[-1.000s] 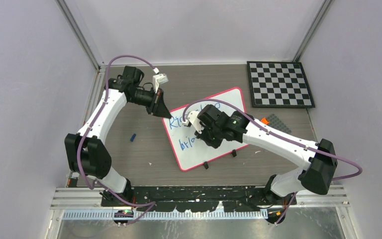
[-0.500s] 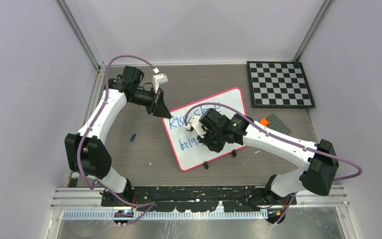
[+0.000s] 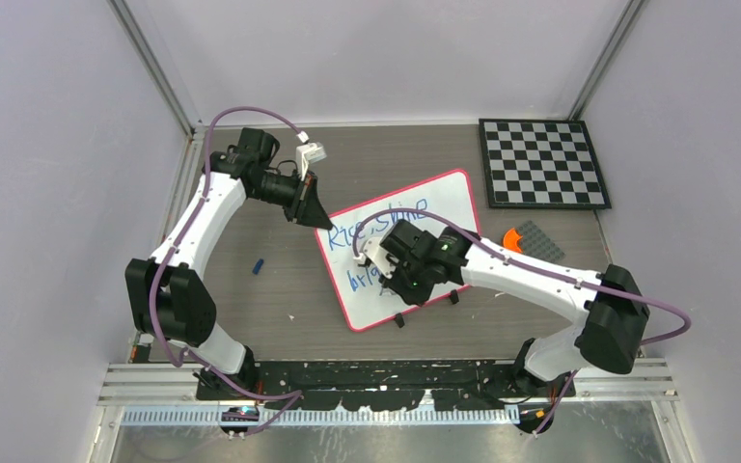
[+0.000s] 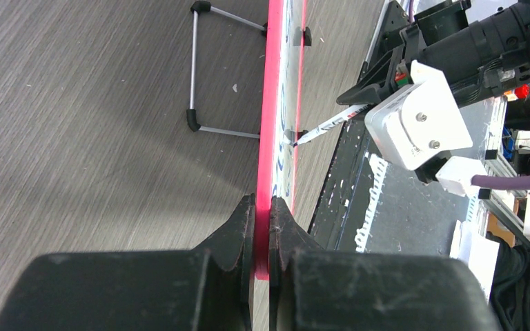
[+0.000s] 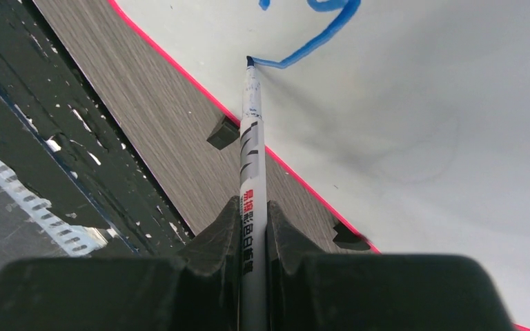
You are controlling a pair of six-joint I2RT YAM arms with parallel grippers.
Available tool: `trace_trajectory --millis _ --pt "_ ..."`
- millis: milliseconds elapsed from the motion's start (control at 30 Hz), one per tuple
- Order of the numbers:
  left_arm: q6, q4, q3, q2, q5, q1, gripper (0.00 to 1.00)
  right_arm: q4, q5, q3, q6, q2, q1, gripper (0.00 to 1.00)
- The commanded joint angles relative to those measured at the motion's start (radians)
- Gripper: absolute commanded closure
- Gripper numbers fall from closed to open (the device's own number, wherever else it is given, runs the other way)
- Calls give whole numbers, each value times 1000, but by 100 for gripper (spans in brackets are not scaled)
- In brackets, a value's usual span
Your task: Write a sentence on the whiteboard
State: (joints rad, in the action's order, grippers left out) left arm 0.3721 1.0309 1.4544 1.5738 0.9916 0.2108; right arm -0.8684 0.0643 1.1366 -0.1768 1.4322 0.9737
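a: where is the whiteboard (image 3: 449, 198)?
b: in the middle of the bench (image 3: 367, 154), turned a bit, with its long side running from 8 o'clock to 2 o'clock.

a: who has hold of it?
b: the left gripper (image 4: 262, 227). it sits at the board's 10 o'clock corner. its two fingers are squeezed tight on the thin red rim, with no gap to see.

a: and the right gripper (image 5: 252, 210)?
b: it is over the board's 6 o'clock side. its fingers are nearly closed and pinch a marker (image 5: 252, 131) between them. the marker pokes straight out past the fingers.

a: is the marker on the board?
b: yes. its tip touches the white face right at the end of a blue line.

a: can you read the sentence (image 3: 391, 220)?
b: only part. the top row looks like "rise, shine". the row below starts "bri", and the arm hides what comes after.

a: what else is there?
b: two black clips (image 3: 398, 320) on the board's 6 o'clock edge. a checkerboard (image 3: 543, 162) at 2 o'clock from the board, a narrow gap away. a small blue thing (image 3: 260, 264) on the bench at the board's 9 o'clock. an orange bit (image 3: 512, 234) beside a grey plate (image 3: 540, 238) at 3 o'clock.
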Motion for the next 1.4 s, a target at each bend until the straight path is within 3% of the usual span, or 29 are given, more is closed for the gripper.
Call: trace_trajectory --millis 0,500,900,1367 --pt "25 -17 0 20 -85 12 100 67 -29 58 10 32 9 100" --pt "18 -15 8 19 -80 12 100 19 12 143 13 -83 -32 100" --pt "16 -17 12 22 -76 12 100 30 -47 159 27 -70 -84 100" --pt "18 -15 11 23 -76 12 100 30 -36 80 26 -73 -84 100"
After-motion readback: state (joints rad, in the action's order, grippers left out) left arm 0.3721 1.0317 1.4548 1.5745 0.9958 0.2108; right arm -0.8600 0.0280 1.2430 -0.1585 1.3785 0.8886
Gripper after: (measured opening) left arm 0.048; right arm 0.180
